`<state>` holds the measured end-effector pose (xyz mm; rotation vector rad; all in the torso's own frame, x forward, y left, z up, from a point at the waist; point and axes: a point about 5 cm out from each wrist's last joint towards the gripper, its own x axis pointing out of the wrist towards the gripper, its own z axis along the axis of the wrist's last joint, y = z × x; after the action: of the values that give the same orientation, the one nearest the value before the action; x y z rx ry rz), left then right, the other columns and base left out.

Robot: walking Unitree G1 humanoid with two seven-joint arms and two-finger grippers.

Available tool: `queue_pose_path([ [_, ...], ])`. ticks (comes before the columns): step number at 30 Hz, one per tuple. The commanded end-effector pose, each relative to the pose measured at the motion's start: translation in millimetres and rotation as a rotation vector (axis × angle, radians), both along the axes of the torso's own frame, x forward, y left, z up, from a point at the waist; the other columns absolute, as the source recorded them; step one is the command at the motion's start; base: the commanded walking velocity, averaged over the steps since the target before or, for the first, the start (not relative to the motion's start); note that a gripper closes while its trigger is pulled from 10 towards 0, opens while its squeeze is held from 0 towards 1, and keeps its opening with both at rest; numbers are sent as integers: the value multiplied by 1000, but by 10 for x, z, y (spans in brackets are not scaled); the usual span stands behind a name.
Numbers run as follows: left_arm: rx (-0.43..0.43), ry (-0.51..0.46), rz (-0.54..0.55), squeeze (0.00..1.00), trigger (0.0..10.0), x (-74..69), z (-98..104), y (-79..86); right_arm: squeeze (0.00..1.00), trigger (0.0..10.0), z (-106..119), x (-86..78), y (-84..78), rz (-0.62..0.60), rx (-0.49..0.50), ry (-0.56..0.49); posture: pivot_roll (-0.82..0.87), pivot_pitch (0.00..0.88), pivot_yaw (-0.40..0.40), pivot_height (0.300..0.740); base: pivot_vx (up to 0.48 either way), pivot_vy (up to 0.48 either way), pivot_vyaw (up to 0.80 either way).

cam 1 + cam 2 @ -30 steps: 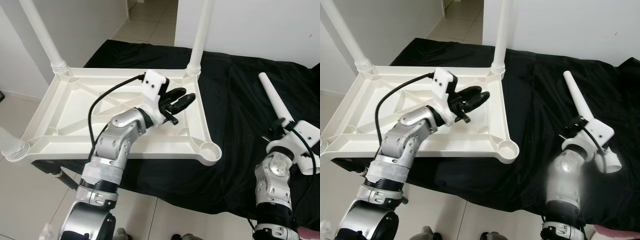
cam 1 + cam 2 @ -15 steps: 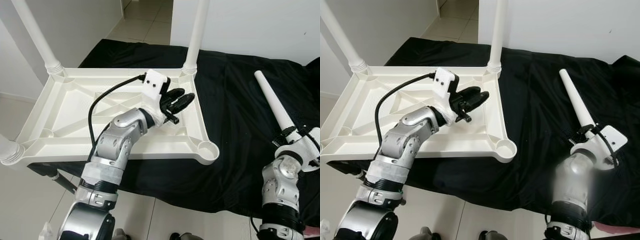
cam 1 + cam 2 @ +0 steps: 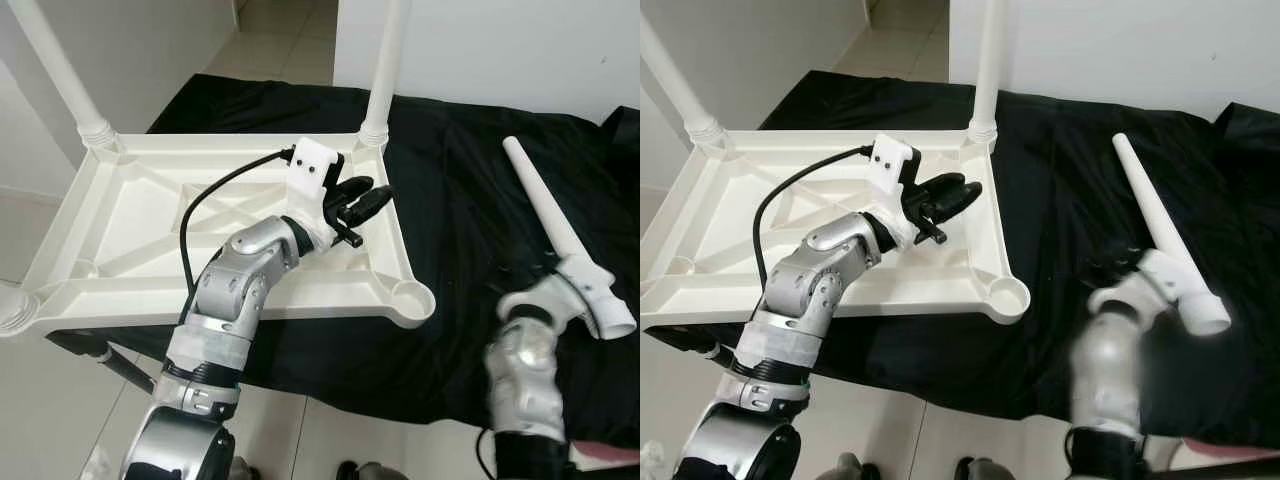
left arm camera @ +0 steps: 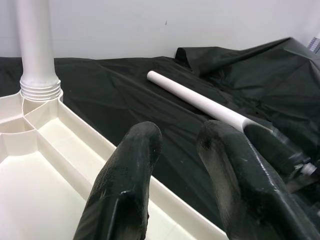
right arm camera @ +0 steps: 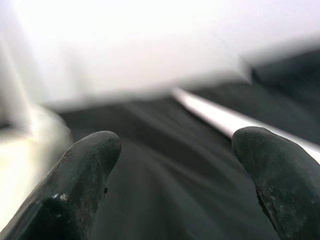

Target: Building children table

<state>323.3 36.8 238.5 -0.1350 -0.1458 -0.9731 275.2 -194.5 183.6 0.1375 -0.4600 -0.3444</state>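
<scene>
The loose white leg lies far-to-near on the black cloth, right beside the right claw, which is wide open and empty. The left claw, a little open and empty, sits over the upside-down table top, well apart from it.

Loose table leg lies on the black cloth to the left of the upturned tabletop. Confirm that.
Not quite: the loose table leg lies on the black cloth to the right of the upturned tabletop, not the left. The left eye view shows it.
</scene>
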Motion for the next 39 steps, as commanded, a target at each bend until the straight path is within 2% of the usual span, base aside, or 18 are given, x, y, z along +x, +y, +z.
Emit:
queue_pose_path([
  [1, 0, -7, -9, 0, 10000, -9, 42, -21, 0, 10000, 178, -54, 76, 43, -54, -101, -22, 141, 6, 740, 0, 0, 0],
  [5, 1, -4, -16, 0, 10000, -17, 51, -61, 0, 10000, 396, -46, 42, 47, -91, -162, -25, 141, 8, 740, 0, 0, 0],
  [8, 1, -5, -17, 0, 10000, -20, 52, -67, 0, 10000, 421, -45, 18, 35, -91, -166, -26, 141, 8, 740, 0, 0, 0],
  [9, 1, -6, -22, 0, 10000, -27, 58, -80, 0, 10000, 426, -40, -89, -28, -69, -151, -27, 144, 7, 740, 0, 0, 0],
  [10, -2, -5, -26, 0, 10000, -29, 61, -89, 0, 10000, 375, -47, -237, -132, -40, -101, -28, 145, 8, 740, 0, 0, 0],
  [11, -2, -5, -26, 0, 10000, -29, 61, -89, 0, 10000, 375, -47, -237, -132, -40, -101, -28, 145, 8, 740, 0, 0, 0],
  [12, -3, -4, -28, 0, 10000, -29, 63, -96, 0, 10000, 306, -57, -352, -202, 6, -55, -28, 146, 7, 740, 0, 0, 0],
  [13, -3, -4, -28, 0, 10000, -29, 63, -96, 0, 10000, 306, -57, -352, -202, 6, -55, -28, 146, 7, 740, 0, 0, 0],
  [14, -4, -3, -30, 0, 10000, -28, 63, -97, 0, 10000, 224, -68, -434, -272, 28, 5, -29, 148, 8, 740, 0, 0, 0],
  [16, -5, 0, -29, 0, 10000, -25, 59, -93, 0, 10000, 98, -100, -481, -334, 47, 79, -28, 148, 8, 740, 0, 0, 0],
  [21, 2, 6, -33, 0, 10000, -33, 37, -95, 0, 10000, 19, -123, -504, -366, 64, 117, -31, 147, 8, 740, 0, 0, 0],
  [23, 54, -5, -57, 0, 10000, -86, -54, -115, 0, 10000, -81, -178, -561, -407, 83, 150, -33, 145, 4, 740, 0, 0, 0],
  [27, 73, -8, -72, 0, 10000, -117, -95, -126, 0, 10000, -132, -210, -594, -425, 93, 166, -34, 145, 4, 740, 0, 0, 0],
  [28, 97, -8, -99, 0, 10000, -178, -162, -163, 0, 10000, -228, -289, -694, -480, 90, 192, -38, 144, 2, 740, 0, 0, 0],
  [32, 105, -6, -122, 0, 10000, -217, -188, -199, 0, 10000, -279, -350, -790, -550, 90, 218, -41, 144, 0, 740, 0, 0, 0],
  [35, 97, 11, -192, 0, 10000, -285, -192, -239, 0, 10000, -292, -402, -877, -627, 94, 239, -44, 145, 0, 740, 0, 0, 0],
  [37, 134, -8, -273, 0, 10000, -399, -231, -306, 0, 10000, -295, -433, -951, -685, 77, 261, -44, 141, -4, 740, 0, 0, 0],
  [39, 164, -24, -300, 0, 10000, -451, -270, -340, 0, 10000, -300, -447, -986, -710, 67, 271, -48, 141, -2, 740, 0, 0, 0],
])
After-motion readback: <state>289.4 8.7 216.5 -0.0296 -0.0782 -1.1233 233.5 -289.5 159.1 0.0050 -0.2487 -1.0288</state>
